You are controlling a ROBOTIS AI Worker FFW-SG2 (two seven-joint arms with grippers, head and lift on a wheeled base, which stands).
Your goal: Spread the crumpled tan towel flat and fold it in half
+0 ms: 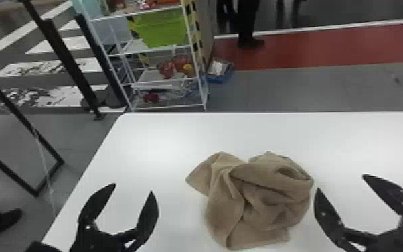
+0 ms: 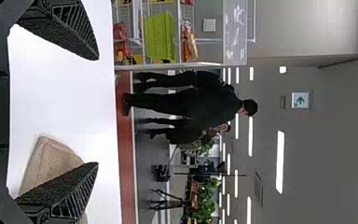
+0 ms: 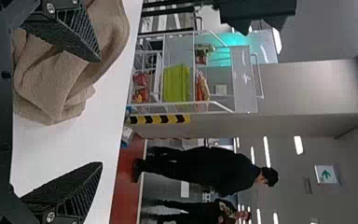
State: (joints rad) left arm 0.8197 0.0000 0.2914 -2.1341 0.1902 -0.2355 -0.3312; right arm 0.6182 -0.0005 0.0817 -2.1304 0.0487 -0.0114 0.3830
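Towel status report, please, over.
Left gripper, right gripper: jaws open, empty.
Towel crumpled on white table, between them.
Overlapping folds may hinder spreading.

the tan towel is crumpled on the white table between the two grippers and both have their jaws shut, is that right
No, the head view shows the left gripper and right gripper both with jaws open; the tan towel is crumpled on the white table between them.

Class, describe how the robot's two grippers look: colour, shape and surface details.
The left gripper and right gripper match: both black, each with two flat fingers that taper to a point. In the wrist views the fingers have ribbed, slotted sides and a rough, grainy face. Round silvery screw heads sit near the finger bases.
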